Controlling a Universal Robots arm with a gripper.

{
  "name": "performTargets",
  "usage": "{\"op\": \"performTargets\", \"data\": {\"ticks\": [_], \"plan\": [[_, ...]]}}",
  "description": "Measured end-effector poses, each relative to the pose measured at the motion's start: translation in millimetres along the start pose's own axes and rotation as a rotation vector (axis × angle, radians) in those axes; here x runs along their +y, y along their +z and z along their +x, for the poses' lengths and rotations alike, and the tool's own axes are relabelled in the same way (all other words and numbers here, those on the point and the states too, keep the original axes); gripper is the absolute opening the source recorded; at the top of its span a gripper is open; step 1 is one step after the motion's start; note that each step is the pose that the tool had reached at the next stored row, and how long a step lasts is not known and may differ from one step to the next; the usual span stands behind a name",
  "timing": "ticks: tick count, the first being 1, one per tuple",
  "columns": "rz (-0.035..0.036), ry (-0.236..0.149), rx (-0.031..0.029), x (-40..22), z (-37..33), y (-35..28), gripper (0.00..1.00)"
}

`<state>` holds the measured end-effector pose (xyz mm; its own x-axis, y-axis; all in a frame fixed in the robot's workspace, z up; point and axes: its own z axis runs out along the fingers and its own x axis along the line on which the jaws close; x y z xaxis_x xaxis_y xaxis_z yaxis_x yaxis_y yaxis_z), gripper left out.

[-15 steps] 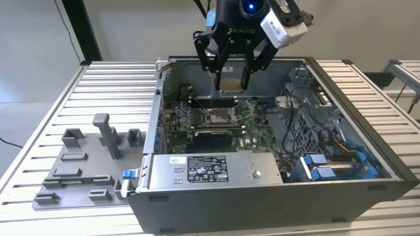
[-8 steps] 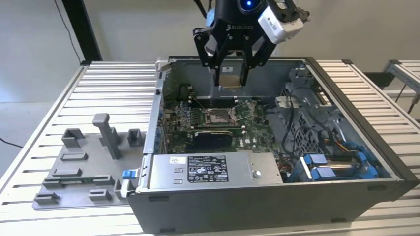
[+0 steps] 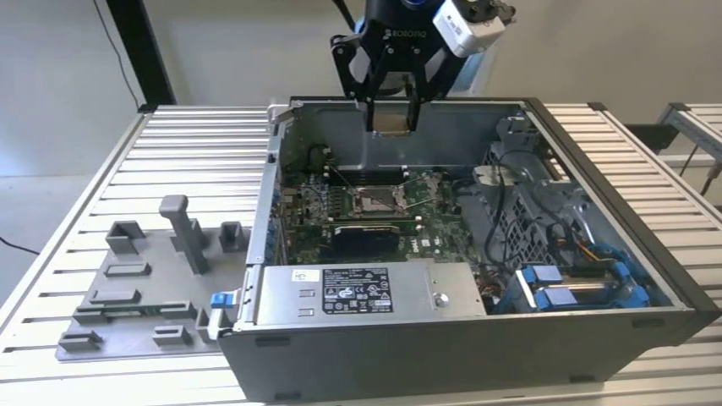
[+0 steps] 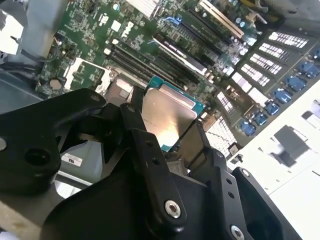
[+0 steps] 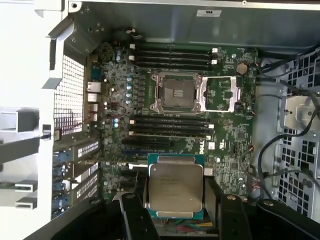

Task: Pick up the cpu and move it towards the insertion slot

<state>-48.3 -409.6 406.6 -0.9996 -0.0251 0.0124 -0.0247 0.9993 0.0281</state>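
**CPU held above the open case**

While I watch the feeds, the gripper (image 3: 393, 118) has its black fingers (image 5: 131, 217) clamped on the cpu (image 5: 175, 187), one on each side edge, so the chip hangs between them with its silvery face plain in both wrist views (image 4: 167, 120). In the exterior view the chip (image 3: 393, 121) sits high, level with the rear rim of the case (image 3: 474, 355), well above the board.

Below it lies the green motherboard (image 5: 230, 135). I can see the slot (image 5: 176, 93) in the first wrist view: shiny frame, dark centre, its load plate (image 5: 221, 94) swung open beside it. Chip and slot are apart there, with a bank of long black memory slots (image 5: 170, 127) between them. In the exterior view the socket (image 3: 376, 200) sits near the middle of the board.

Outside the case, toward the exterior view's left, the grey moulded tray (image 3: 124, 296) rests on the slatted table (image 3: 68, 254).
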Motion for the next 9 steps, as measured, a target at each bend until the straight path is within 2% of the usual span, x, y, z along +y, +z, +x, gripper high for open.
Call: {"op": "performTargets", "data": {"ticks": [5, 9], "plan": [[0.0000, 0.001, -0.0011, 12.5, -0.3, 0.8, 0.00], [0.0000, 0.004, -0.0011, 22.4, -0.6, 4.7, 0.00]]}}
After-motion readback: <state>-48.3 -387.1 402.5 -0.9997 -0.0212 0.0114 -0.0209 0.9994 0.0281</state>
